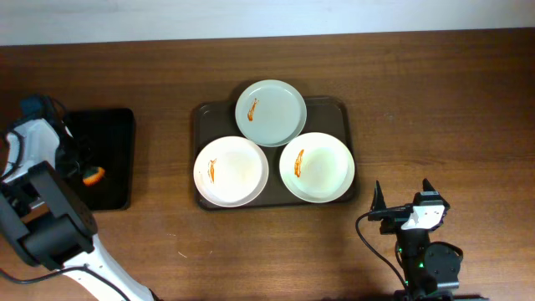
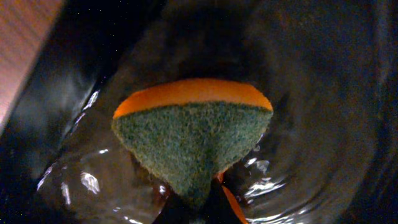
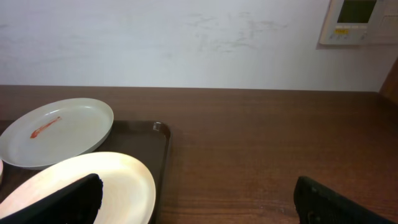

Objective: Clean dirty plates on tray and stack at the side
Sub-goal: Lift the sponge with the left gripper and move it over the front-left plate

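Three plates lie on the dark brown tray. A pale grey-green plate is at the back, a white plate at the front left and a white plate at the front right. Each bears an orange-red smear. My left gripper is over the small black tray and is shut on an orange and green sponge, pinched at its lower tip. My right gripper is open and empty, well above the table right of the brown tray. The right wrist view shows its fingers spread wide, with the grey-green plate and the right white plate at the left.
A narrow black tray with a wet shiny bottom sits at the far left. The wooden table runs to a white wall at the back. A wall panel hangs at the upper right.
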`<action>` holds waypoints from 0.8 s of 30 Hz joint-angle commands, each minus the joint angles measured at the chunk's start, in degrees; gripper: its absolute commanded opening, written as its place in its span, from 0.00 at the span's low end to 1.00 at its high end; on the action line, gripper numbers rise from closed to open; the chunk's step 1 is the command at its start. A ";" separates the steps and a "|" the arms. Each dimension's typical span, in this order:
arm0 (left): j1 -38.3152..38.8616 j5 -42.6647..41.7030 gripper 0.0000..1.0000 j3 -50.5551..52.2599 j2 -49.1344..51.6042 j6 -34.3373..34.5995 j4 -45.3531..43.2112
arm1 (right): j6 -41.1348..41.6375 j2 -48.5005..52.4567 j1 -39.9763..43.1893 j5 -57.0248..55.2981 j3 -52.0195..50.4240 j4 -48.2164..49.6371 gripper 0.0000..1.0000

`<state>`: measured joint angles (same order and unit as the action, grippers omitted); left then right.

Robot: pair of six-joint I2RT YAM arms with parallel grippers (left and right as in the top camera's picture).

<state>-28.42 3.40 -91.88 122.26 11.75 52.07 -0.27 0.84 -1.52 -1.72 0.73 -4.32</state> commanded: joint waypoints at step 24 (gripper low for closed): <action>2.67 -5.11 0.00 -1.57 -17.53 -12.90 0.50 | -0.33 -0.42 0.42 -0.92 -0.42 -0.22 0.98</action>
<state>-26.89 -13.74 -107.83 97.25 -0.03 54.65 -0.27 0.84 -1.52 -1.74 0.73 -4.32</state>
